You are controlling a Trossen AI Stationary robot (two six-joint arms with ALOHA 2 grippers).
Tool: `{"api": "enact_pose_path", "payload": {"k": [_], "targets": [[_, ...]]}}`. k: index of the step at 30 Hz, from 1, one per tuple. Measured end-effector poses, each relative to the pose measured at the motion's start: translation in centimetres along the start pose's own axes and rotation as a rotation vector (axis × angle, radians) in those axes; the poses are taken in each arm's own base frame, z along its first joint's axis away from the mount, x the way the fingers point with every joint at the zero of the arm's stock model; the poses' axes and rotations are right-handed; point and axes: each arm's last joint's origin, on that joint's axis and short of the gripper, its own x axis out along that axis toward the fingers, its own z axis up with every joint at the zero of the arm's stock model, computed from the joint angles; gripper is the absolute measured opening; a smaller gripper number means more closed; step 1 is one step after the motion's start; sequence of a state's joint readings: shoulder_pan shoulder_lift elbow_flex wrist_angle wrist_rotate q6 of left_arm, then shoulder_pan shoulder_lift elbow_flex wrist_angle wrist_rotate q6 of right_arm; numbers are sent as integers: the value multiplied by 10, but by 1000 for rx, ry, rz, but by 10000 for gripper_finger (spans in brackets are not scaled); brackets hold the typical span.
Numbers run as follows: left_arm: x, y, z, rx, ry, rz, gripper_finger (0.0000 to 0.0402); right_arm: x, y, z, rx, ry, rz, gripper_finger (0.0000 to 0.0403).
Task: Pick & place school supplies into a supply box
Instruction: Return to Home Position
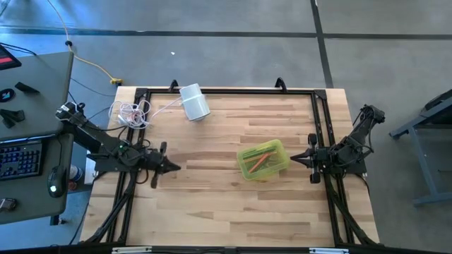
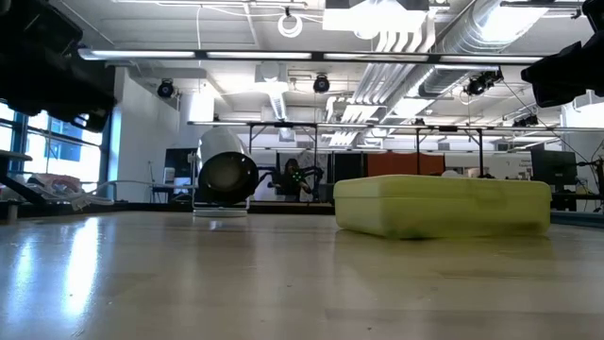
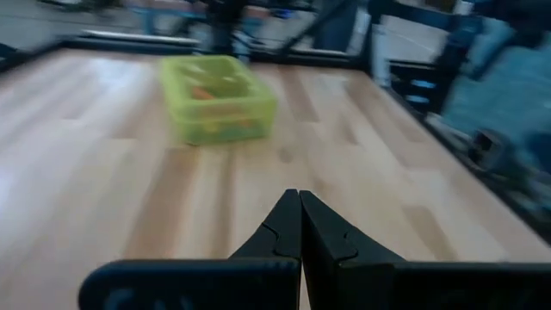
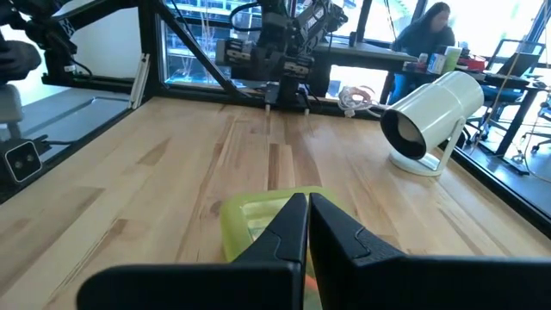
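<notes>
Left fingers [image 3: 277,234], right fingers [image 4: 288,231] closed

High view looks straight down on the whole table [image 1: 212,204] from far up. Low view sits at tabletop level, near the supply box [image 2: 444,205], facing the room. Wrist views look across from opposite sides; all four share the box.

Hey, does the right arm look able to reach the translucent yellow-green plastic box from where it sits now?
Probably yes. The right tool, shut, points straight at the open translucent yellow-green plastic box close in front of it, with nothing in between.
</notes>
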State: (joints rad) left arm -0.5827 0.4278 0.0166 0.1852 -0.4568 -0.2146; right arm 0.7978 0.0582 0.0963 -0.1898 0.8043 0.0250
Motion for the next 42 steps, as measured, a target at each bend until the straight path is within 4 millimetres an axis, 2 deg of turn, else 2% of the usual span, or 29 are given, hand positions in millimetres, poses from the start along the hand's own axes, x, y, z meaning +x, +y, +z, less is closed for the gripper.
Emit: {"api": "enact_pose_path", "payload": {"k": [9, 13, 42], "targets": [[-2, -9, -2, 0, 76, -334, 28, 0, 0, 0, 0, 0, 0, 0], [-3, -11, -4, 2, 102, -412, 28, 0, 0, 0, 0, 0, 0, 0], [-2, -10, -6, 10, 126, -395, 28, 0, 0, 0, 0, 0, 0, 0]]}}
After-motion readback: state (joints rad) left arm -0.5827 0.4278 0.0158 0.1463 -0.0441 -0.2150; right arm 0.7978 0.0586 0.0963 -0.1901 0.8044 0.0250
